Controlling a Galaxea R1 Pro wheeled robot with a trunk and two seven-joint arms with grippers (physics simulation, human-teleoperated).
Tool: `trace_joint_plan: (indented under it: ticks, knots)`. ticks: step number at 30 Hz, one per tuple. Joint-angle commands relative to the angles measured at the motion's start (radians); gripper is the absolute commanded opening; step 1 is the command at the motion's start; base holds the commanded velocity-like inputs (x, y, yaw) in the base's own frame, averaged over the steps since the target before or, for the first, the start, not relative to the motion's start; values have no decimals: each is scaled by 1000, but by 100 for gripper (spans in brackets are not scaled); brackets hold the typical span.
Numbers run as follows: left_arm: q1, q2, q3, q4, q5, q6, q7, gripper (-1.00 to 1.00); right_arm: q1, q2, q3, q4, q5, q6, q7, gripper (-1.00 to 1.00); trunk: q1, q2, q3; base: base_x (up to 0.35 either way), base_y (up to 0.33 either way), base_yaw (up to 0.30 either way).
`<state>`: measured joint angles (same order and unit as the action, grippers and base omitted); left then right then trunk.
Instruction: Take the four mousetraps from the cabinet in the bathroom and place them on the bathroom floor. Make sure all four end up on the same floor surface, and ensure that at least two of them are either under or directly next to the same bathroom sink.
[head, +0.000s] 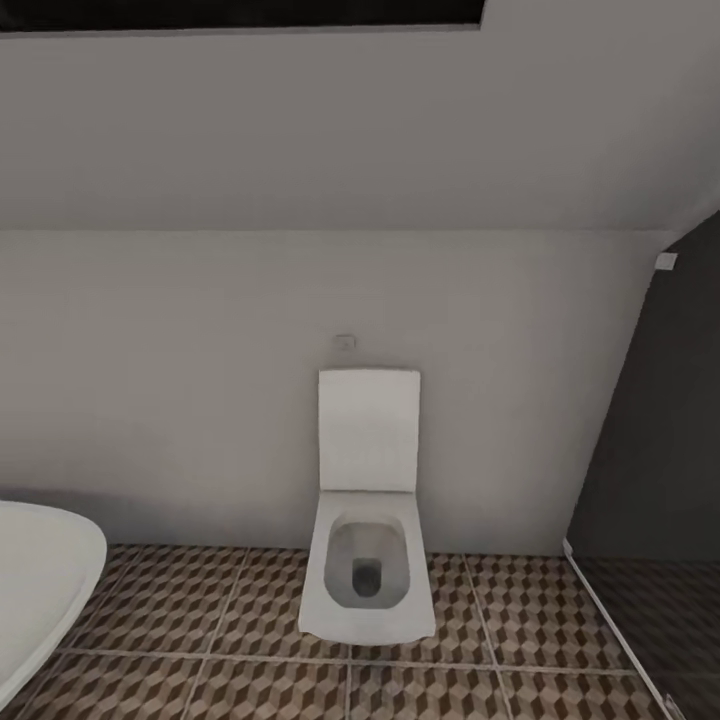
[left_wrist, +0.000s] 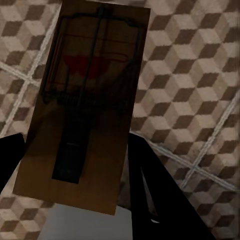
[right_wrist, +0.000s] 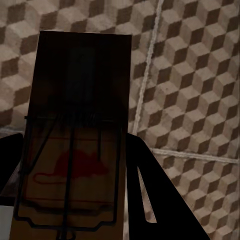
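Observation:
My left gripper (left_wrist: 75, 145) is shut on a mousetrap (left_wrist: 95, 90), a brown wooden slab with a dark wire bar and a red mark, held between the two black fingers (left_wrist: 155, 190). My right gripper (right_wrist: 75, 145) is shut on a second mousetrap (right_wrist: 75, 100), which carries a red mouse print. Both traps hang above the bathroom floor (left_wrist: 190, 75) (right_wrist: 190, 75), whose cube-pattern tiles lie beneath them. In the head view the same tiled floor (head: 200, 620) spreads out ahead.
A white square toilet (head: 367, 560) with its lid up stands against the pale back wall. The rim of a white bathtub (head: 40, 570) reaches in at the lower left. A dark glass panel (head: 650, 450) closes off the right side.

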<state>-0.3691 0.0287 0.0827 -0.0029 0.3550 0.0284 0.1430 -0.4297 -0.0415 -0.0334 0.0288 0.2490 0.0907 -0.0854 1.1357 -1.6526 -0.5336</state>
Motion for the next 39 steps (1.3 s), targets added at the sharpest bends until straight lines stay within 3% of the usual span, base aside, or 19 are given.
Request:
trace_joint_plan:
  ticks: [1,7,24,30,32,33,34,35,37,39]
  knots:
    - [-1,0,8,0,-7,4,4,-100,-1,0,-2,2,6,1,-2,-100,0,0,-1,321,0,1]
    - [-1,-1,7,-1,-7,4,4,-100,-1,0,-4,2,2,1,-2,-100,0,0,-1,201,0,0]
    - [-1,3,-3,-13,-19,2,4,-100,-1,0,-8,2,-15,3,0,-100,0,0,-1,11,0,-9]
    - [-1,13,1,-49,-21,5,13,-100,-1,-2,-14,-9,-16,5,-42,-100,0,0,-1,0,0,0]
    - [-1,19,0,-101,-22,13,14,-100,-1,-16,-16,-17,-16,6,-48,-100,0,0,-1,0,0,0]
    - [-1,26,-1,-164,-25,25,14,-100,-1,-49,-20,-39,-18,10,-45,-100,0,0,-1,0,0,0]
    - [-1,29,-1,-186,-26,31,14,-100,-1,-62,-22,-52,-20,12,-43,-100,0,0,-1,0,0,0]
    - [-2,36,-1,-256,-29,62,15,-100,-1,-100,-30,-109,-30,21,-33,-100,0,0,-1,0,0,0]
    - [-4,41,-1,-329,-30,114,15,-100,-1,-122,-34,-181,-46,54,-23,-100,0,0,-1,0,0,0]
    - [-6,51,-1,-425,-31,210,15,-100,-1,-133,-37,-282,-67,143,-15,-100,0,0,-1,0,0,0]
